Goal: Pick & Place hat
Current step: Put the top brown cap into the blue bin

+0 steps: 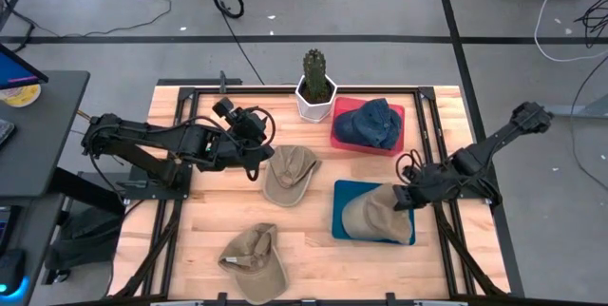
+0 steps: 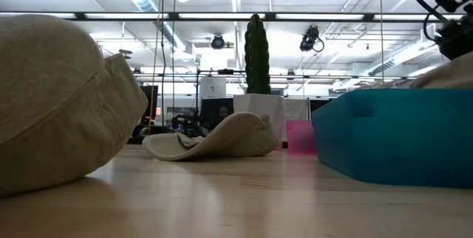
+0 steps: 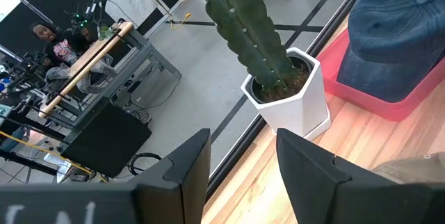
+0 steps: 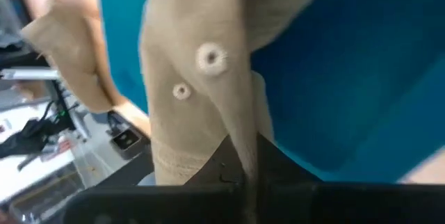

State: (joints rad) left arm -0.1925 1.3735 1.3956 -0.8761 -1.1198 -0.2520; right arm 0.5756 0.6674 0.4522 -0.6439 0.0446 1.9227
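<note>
Starting at nine o'clock on the worktop (image 1: 313, 239), your left hand (image 1: 255, 154) hovers with its fingers (image 3: 182, 172) partly apart and nothing between them, pointing toward the cactus (image 1: 314, 68) in its white pot (image 1: 314, 105). Just to its three o'clock side lies a tan hat (image 1: 289, 173), flat on the wood and apart from the hand. Toward six o'clock, near the front edge, you have a second tan hat (image 1: 255, 260) lying loose. At twelve o'clock the cactus stands upright, and just beside it on the right a blue hat (image 1: 370, 122) fills the red tray (image 1: 342, 137). Below that, toward four o'clock, the teal tray (image 1: 344, 213) carries a third tan hat (image 1: 372, 213). Your right hand (image 1: 408, 195) sits at that tray's right edge with its fingers pinched tight on the fabric of this hat; in the right wrist view you can see the tan cloth gathered between them over the teal.
</note>
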